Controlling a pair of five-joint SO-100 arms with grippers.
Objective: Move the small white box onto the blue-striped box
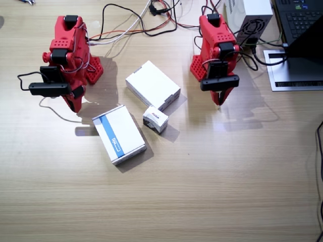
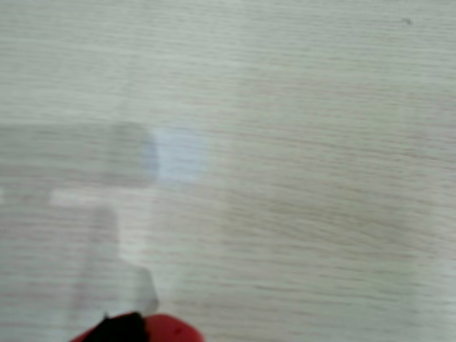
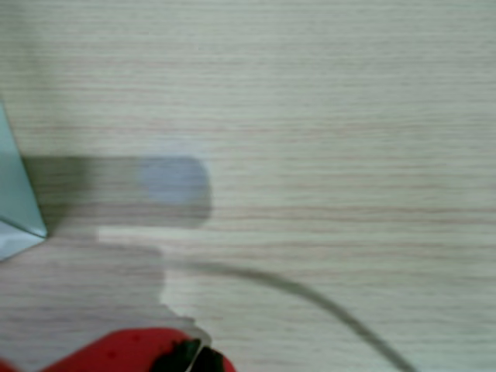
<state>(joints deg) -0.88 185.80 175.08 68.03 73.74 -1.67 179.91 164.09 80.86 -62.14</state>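
Seen from above in the fixed view, a light wooden table [image 1: 212,191] carries two red arms and three boxes. The small white box [image 1: 155,119] is found close to the centre of the scene, lying on the table with red and dark print on its near face. The blue-striped box [image 1: 119,134] is placed at about 8 o'clock from it, just beside it but apart, with the blue stripe along its left edge. A plain white flat box [image 1: 152,84] is set at 12 o'clock from the small box, its near corner almost touching that box. The right arm [image 1: 68,55] is folded at 10 o'clock from the boxes, and the right gripper [image 1: 75,104] is pointed down at the table, well apart from the striped box; its jaws appear pressed together and nothing is pinched. The left arm [image 1: 217,48] is folded at 2 o'clock, and the left gripper [image 1: 221,100] is likewise pointed down, closed on nothing, at about 3 o'clock from the plain box. Cables [image 1: 131,22] and a grey power supply [image 1: 250,17] are seen along the far edge. In one wrist view only a red and black gripper tip [image 2: 132,328] over bare wood is shown; in the other, a similar tip [image 3: 167,353], a pale box corner [image 3: 15,209] at 9 o'clock and a dark cable [image 3: 310,298] are shown, blurred.
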